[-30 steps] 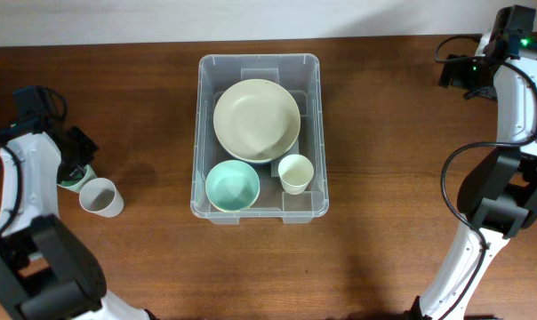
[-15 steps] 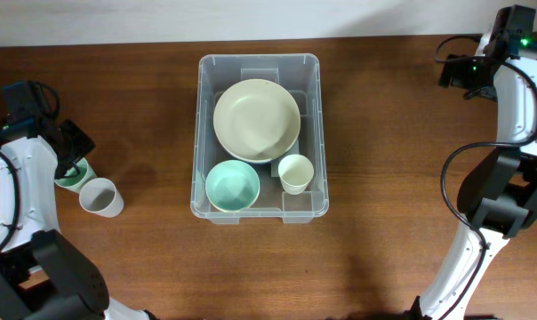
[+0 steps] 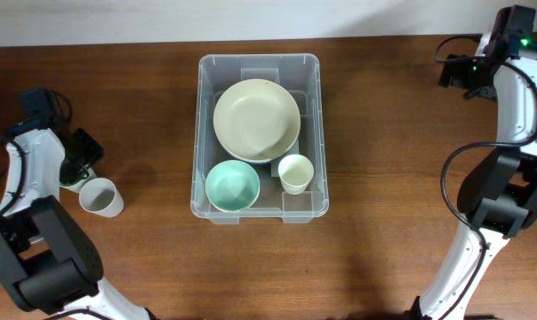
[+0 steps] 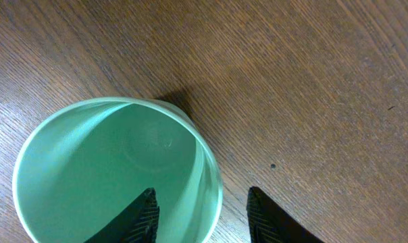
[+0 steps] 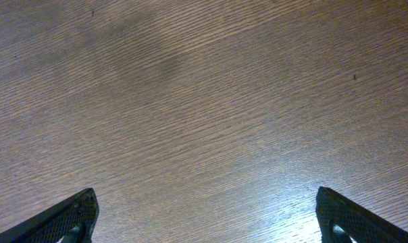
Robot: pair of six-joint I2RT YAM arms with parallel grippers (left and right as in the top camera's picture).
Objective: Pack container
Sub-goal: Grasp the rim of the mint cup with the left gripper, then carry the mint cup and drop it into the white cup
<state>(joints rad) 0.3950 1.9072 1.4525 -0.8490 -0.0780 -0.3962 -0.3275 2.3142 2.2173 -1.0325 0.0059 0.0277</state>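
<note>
Mint-green plastic fills our left wrist view: a green cup (image 4: 109, 175) stands upright on the counter (image 4: 312, 81). Our left hand (image 4: 200, 209) straddles its rim, one finger inside and one outside, released. Our right hand (image 5: 204, 216) hangs spread wide above the wood. Mid-counter, the container (image 3: 200, 133) holds a cream plate (image 3: 256, 120), a mint bowl (image 3: 232, 186) and a small cup (image 3: 294, 172).

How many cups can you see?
3. A cream cup inside the bin, beside the green bowl; a white cup on the table at the left; a green cup next to it. Others might hide under the plate.
</note>
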